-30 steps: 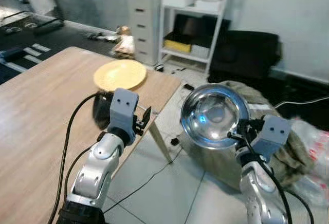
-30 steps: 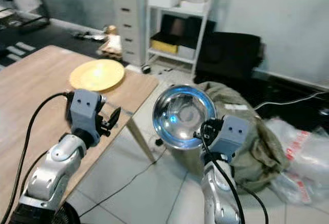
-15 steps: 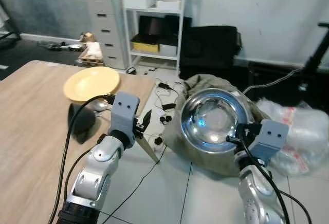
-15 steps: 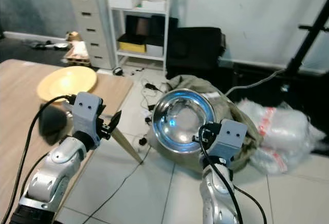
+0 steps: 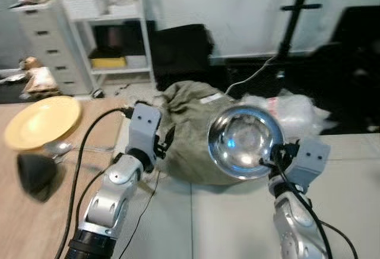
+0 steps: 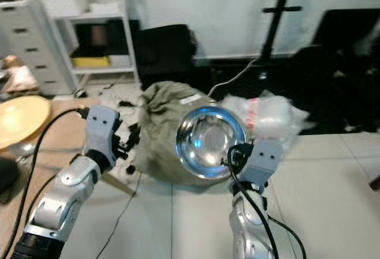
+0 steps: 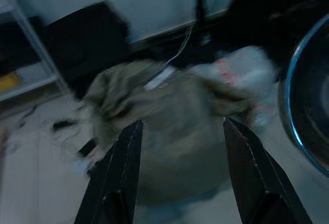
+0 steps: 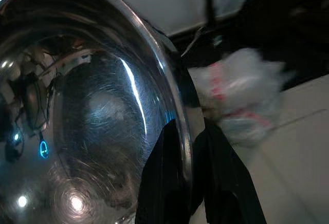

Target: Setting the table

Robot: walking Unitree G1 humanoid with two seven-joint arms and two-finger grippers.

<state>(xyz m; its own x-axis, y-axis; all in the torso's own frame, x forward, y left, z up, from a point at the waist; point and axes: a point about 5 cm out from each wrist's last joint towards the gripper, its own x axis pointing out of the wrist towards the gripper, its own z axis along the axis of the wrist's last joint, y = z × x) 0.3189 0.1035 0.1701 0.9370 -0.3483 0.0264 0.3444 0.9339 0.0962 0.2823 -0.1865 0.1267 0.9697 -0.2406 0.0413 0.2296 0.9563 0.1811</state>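
Steel bowl (image 5: pixel 244 142) sits pinched by its rim in the right gripper (image 8: pixel 191 175), held tilted above the floor. Wooden table (image 5: pixel 24 211) lies far to that gripper's left, nearer the left gripper (image 7: pixel 177 175), whose fingers are spread and empty.

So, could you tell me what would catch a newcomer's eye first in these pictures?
Most striking is the shiny steel bowl, held up by its rim in the right gripper above the tiled floor. Behind it slumps an olive cloth bag. At far left, a yellow plate lies on the wooden table.
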